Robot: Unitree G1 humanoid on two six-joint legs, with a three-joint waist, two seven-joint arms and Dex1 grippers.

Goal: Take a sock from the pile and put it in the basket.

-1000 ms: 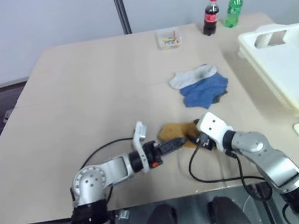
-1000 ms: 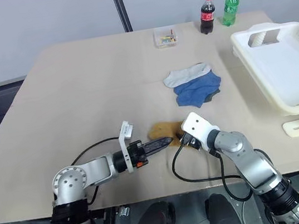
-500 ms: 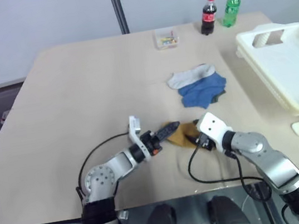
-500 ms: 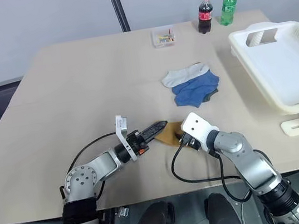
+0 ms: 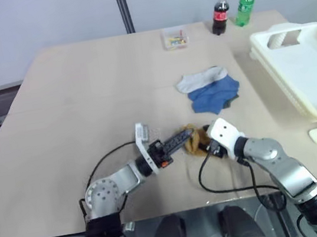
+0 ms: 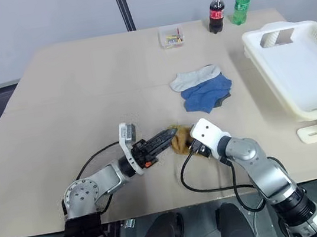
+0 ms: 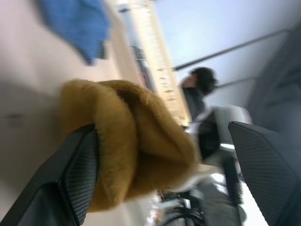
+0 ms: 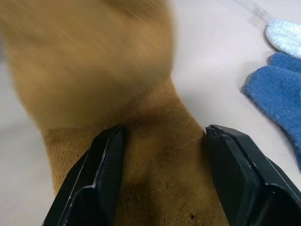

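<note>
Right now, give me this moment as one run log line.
mustard sock: between both pincers, off pile | right pincer: astride sock | left pincer: open, one finger under sock | basket: no sock inside

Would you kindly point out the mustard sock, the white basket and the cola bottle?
mustard sock (image 5: 193,142), left eye view, bunched middle.
white basket (image 5: 263,50), left eye view, near rim.
cola bottle (image 5: 220,18), left eye view, label.

Mustard-yellow sock (image 6: 181,139) with a darker ochre band; pile (image 6: 202,88) — one pale grey-white sock, the rest blue and dark grey-green; white basket (image 6: 294,68); beige table (image 6: 72,101); bottles — one dark with red cap (image 6: 214,11), one green with yellow cap (image 6: 240,3); black fingers (image 8: 101,174).
</note>
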